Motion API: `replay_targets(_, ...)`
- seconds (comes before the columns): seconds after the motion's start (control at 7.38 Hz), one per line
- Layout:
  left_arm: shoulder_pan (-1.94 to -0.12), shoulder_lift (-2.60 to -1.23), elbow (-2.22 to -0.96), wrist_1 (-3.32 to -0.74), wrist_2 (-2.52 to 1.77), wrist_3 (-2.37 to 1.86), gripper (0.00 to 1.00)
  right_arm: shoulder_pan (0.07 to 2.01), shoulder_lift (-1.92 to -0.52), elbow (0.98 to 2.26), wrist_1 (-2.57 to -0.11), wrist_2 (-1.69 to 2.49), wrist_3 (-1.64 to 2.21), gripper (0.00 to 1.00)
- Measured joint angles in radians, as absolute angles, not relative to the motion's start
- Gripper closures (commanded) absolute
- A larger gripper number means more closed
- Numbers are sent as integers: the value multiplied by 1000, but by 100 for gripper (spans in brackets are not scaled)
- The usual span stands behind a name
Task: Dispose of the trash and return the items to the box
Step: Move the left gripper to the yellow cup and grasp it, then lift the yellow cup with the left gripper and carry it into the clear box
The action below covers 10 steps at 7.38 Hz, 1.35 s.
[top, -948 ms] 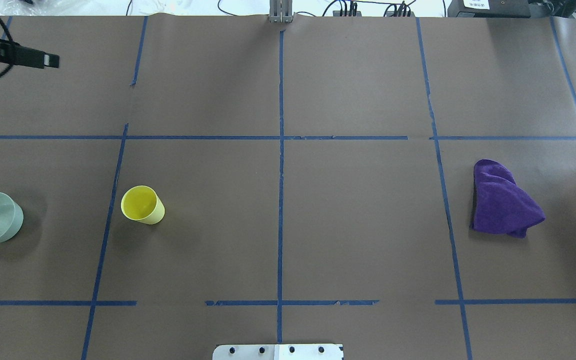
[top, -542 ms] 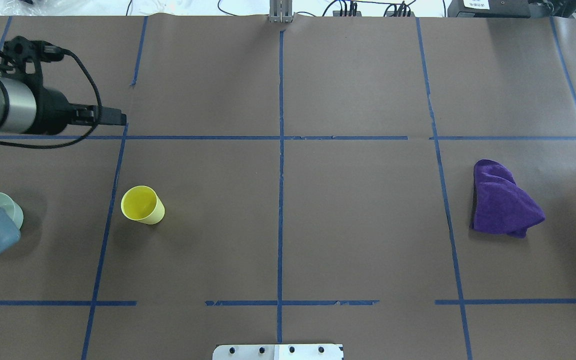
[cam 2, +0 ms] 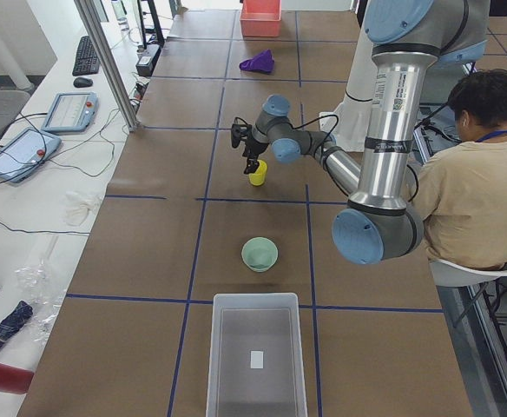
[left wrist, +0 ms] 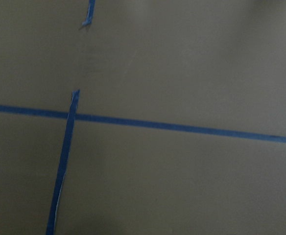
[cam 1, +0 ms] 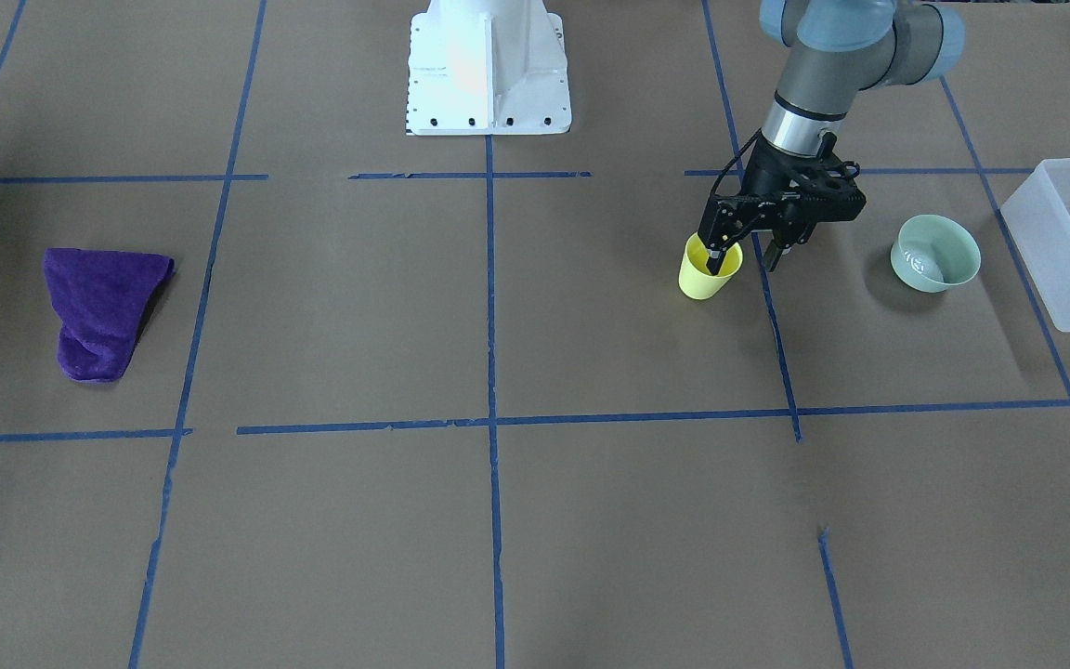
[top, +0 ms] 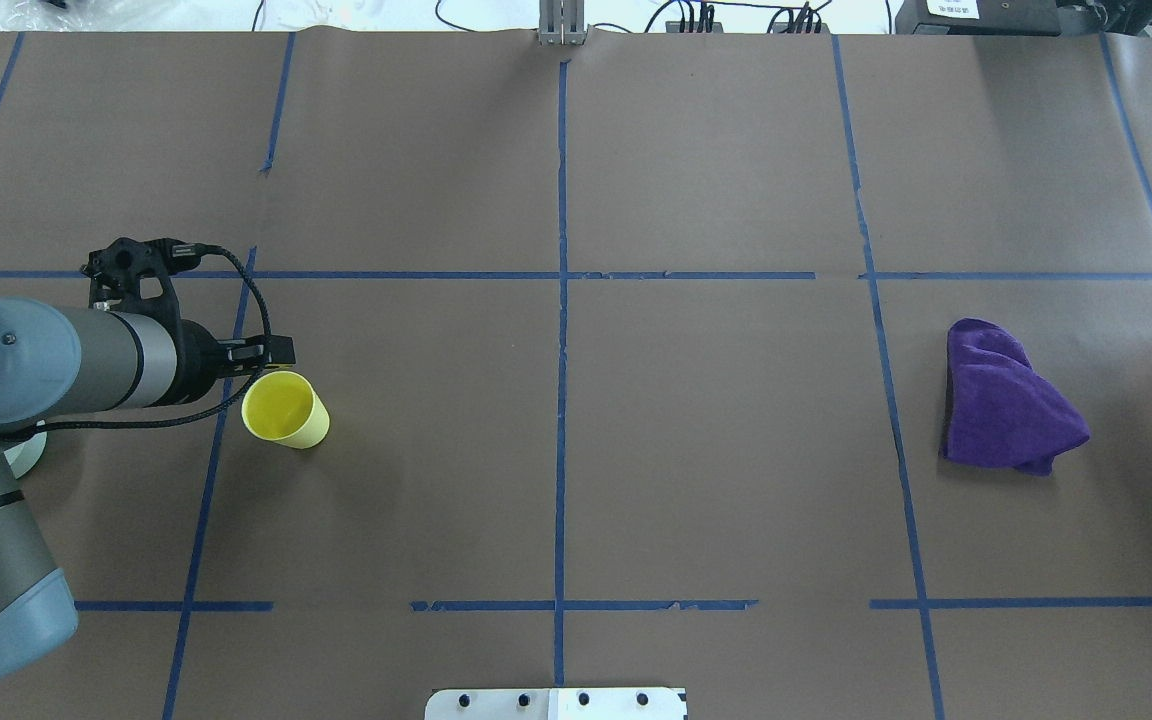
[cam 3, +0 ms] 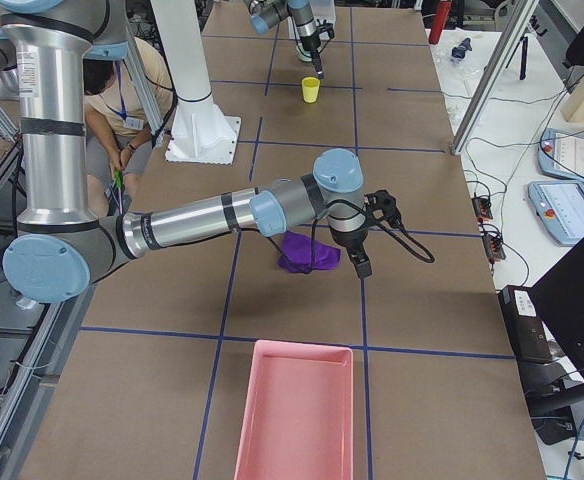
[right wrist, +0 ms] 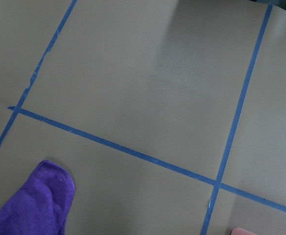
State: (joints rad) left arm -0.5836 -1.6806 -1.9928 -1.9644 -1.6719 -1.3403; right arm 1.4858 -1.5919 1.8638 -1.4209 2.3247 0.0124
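The yellow cup [cam 1: 708,274] stands upright on the brown table, also in the overhead view [top: 286,410] and the left side view [cam 2: 258,172]. My left gripper [cam 1: 742,262] is open and low at the cup's rim, one finger inside the cup and the other outside on the bowl's side. In the overhead view the left gripper [top: 271,352] sits just behind the cup. The frosted box [cam 1: 1069,242] stands at the table's left end, empty with a small white label [cam 2: 256,358]. My right gripper [cam 3: 360,262] hovers by a purple cloth [cam 3: 307,252]; it is open.
A pale green bowl [cam 1: 934,253] stands between the cup and the box. The purple cloth [top: 1006,400] lies on the right half. A pink tray [cam 3: 292,410] sits at the table's right end. A person [cam 2: 470,182] sits behind the robot.
My left arm has swung in from the far left corner and come down to the yellow cup. The cup, bowl and cloth have not moved.
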Motion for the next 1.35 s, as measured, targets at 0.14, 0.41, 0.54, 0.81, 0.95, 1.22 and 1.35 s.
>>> replay_targets(0.14,-567,-1664,-1990,-1964,-1666,-1343,30,1485,-1595,1864,-1418,2324,14,0)
replay_targets(0.41,-526,-1653,-1987,-1964,-1664,-1345,100,1485,-1614,1863,-1389,2323,15,0)
replay_targets(0.54,-512,-1651,-1990,-1964,-1664,-1345,100,1485,-1622,1863,-1375,2323,15,0)
replay_targets(0.81,-521,-1647,-2008,-1962,-1669,-1315,100,1485,-1629,1862,-1343,2324,11,0)
replay_targets(0.95,-555,-1633,-2030,-1960,-1682,-1239,100,1484,-1633,1861,-1327,2324,11,0)
replay_targets(1.22,-740,-1599,-2068,-1960,-1806,-968,100,1483,-1646,1861,-1315,2325,10,0)
replay_targets(1.35,-868,-1572,-2073,-1961,-1894,-786,100,1481,-1648,1862,-1313,2326,9,0)
